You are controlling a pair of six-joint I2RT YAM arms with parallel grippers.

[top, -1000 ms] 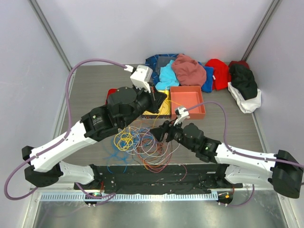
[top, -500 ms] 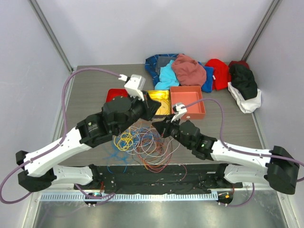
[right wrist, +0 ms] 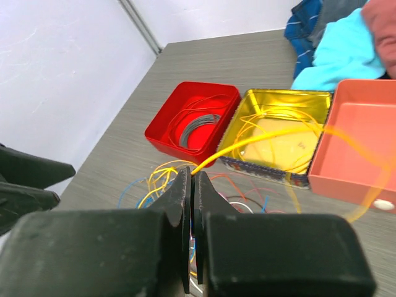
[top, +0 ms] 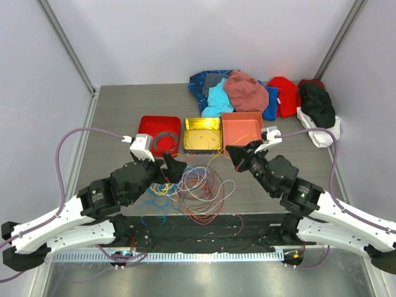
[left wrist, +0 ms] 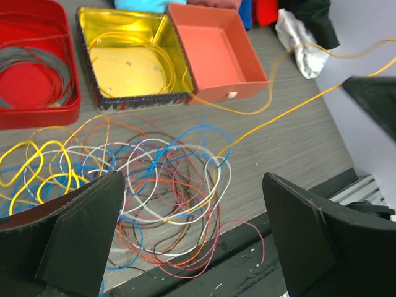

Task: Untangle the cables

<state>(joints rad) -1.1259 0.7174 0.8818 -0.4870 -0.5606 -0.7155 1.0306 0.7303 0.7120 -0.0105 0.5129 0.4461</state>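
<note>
The cables (top: 193, 185) lie in a loose tangle of orange, yellow, red, blue and white loops near the table's front edge, also seen in the left wrist view as cables (left wrist: 145, 179). My left gripper (top: 170, 167) hangs open over the tangle's left side, its fingers (left wrist: 80, 238) wide apart with nothing between them. My right gripper (top: 238, 154) is shut on one yellow cable (right wrist: 260, 138), pinched at its tips (right wrist: 193, 174). That cable runs taut from the tangle past the orange tray.
Three square trays stand in a row behind the tangle: a red tray (top: 159, 118) holding a grey coil, a yellow tray (top: 203, 119) holding yellow wire, and an orange tray (top: 244, 130). A heap of coloured clothes (top: 260, 93) lies at the back right.
My left arm drew back from the yellow tray to the near left and its gripper opened. My right gripper shut on the yellow cable and carried it up and right.
</note>
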